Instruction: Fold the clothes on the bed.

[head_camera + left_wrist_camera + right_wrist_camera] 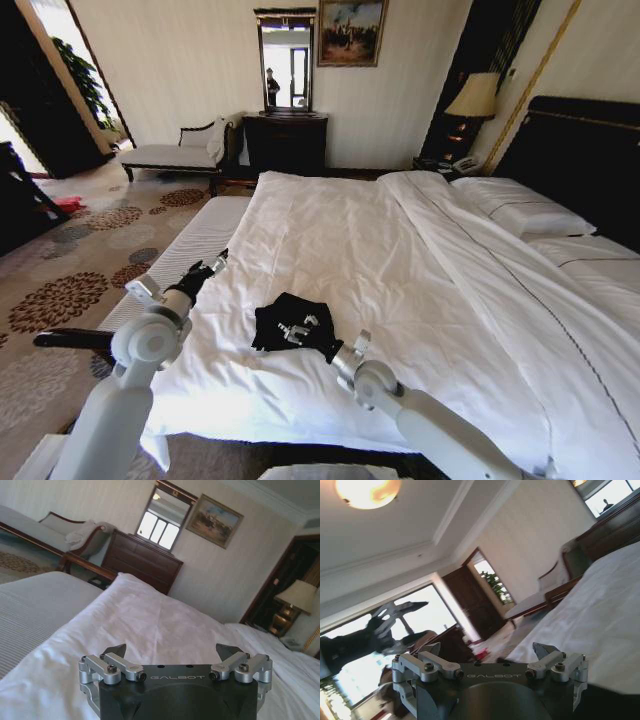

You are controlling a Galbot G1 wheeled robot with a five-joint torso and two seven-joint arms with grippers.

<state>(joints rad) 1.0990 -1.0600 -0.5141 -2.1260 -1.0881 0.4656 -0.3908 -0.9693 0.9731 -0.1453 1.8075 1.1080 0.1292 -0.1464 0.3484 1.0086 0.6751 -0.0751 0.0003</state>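
Your black T-shirt (290, 318) lies folded near the foot edge of the bed (400, 260), lettering not readable. Right gripper (296, 329) sits over the shirt's near edge, blocking part of it; its fingers (543, 650) are spread, nothing between them. Left gripper (216, 262) hovers off the shirt's left over white bedding, also released, fingers (116, 650) apart.

Black T-shirt (290, 318) on white duvet (400, 270), dark wooden headboard (585, 160) far right, beige carpet (80, 270) with brown floral medallions left
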